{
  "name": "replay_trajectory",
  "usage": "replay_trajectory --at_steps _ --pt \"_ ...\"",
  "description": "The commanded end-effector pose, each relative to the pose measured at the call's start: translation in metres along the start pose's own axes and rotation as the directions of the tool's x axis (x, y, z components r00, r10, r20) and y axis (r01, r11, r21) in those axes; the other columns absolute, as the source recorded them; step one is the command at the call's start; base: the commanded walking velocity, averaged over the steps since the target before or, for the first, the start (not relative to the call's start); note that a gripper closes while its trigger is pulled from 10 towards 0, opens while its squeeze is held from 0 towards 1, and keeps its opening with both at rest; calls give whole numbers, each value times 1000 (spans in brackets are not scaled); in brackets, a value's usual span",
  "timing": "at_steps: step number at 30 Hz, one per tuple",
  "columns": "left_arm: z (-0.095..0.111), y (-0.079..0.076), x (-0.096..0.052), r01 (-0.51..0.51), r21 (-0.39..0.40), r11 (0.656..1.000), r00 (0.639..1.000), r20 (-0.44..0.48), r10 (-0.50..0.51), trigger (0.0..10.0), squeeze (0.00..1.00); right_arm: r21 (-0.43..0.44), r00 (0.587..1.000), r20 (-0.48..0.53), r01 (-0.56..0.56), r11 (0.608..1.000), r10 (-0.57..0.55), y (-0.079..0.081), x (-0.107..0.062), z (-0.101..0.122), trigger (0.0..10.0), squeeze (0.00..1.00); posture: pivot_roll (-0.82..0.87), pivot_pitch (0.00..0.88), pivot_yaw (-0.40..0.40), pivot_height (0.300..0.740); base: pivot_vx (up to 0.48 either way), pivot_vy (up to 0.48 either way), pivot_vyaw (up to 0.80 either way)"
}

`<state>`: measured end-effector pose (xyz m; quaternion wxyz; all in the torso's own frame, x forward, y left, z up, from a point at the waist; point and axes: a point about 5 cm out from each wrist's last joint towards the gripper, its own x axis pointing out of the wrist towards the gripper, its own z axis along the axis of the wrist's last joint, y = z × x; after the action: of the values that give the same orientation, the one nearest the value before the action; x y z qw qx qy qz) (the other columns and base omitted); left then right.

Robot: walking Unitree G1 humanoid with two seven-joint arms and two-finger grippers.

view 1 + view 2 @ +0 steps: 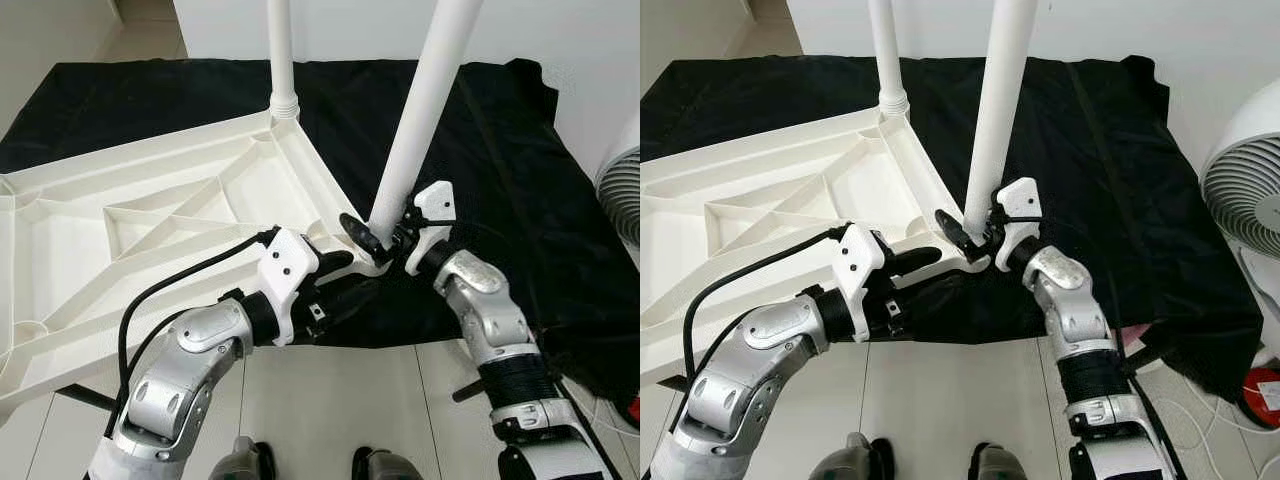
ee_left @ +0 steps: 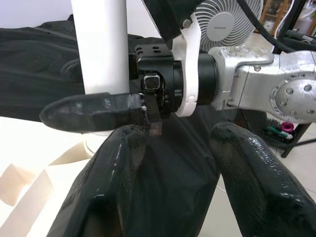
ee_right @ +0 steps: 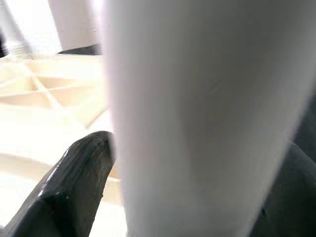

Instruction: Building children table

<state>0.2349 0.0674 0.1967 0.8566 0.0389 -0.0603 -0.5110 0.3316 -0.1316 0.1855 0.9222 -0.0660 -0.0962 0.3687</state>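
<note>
Right gripper [image 1: 385, 238] clamped around base of near white table leg [image 1: 425, 110], forearm angled up from below. Left gripper [image 1: 345, 282] fingers spread, empty, just beside it at corner of upturned white tabletop [image 1: 150, 225]; elbow bent low.

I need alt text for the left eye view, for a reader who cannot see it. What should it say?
The right gripper holds the base of a white leg at the near corner of an upside-down white tabletop lying on a black cloth. The left gripper, open, hovers just beside that corner. A second leg already stands at the far corner.
</note>
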Motion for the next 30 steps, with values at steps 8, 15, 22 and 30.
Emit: replay_trajectory --at_steps 8,15,22,30 --pt "-3 3 -1 -82 0 997 997 -15 82 10000 0 -25 987 -44 -153 988 152 -5 -2 -3 706 0 -19 142 36 740 0 0 0" --pt "-2 3 -2 -87 -1 996 996 -15 87 10000 0 -23 981 -67 -185 982 183 -5 -5 -8 2314 0 -15 144 32 740 0 0 0" --pt "-2 5 -3 -92 1 996 996 -15 92 10000 0 15 991 -63 -118 993 119 -4 -3 -10 10000 0 -13 150 31 740 0 0 0" --pt "-2 6 -2 -96 6 995 995 -16 96 10000 0 11 995 -94 40 999 -39 0 2 -17 10000 0 -19 155 28 740 0 0 0"
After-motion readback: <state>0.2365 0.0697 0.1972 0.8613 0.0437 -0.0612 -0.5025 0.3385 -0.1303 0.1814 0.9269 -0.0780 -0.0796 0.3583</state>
